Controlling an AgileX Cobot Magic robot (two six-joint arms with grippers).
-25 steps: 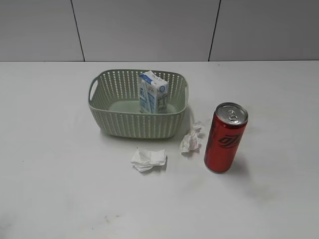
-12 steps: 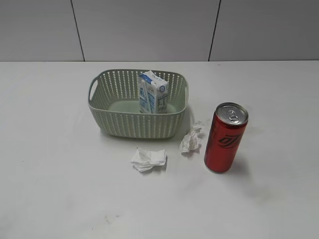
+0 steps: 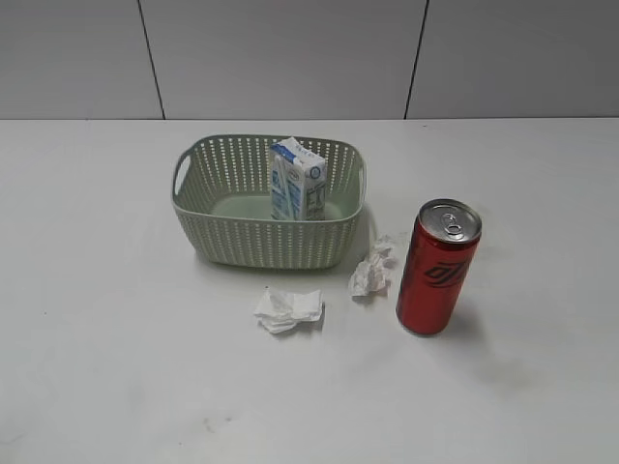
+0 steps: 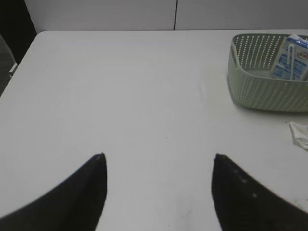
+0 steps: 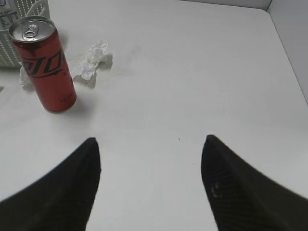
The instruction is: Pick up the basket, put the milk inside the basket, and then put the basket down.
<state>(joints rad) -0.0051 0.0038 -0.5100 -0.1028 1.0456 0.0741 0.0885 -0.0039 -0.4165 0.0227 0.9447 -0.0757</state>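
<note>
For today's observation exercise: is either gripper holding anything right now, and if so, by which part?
Nothing is held. The left gripper and right gripper are both open over bare table. The milk stands in the basket, untouched.

Red can upright on table. One crumpled tissue just left of can, second tissue further left, apart from can.

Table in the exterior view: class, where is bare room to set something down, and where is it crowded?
Bare: left of the basket, right of the red can, and the near edge. Crowded: in front of the basket, among the two crumpled tissues and the can.
</note>
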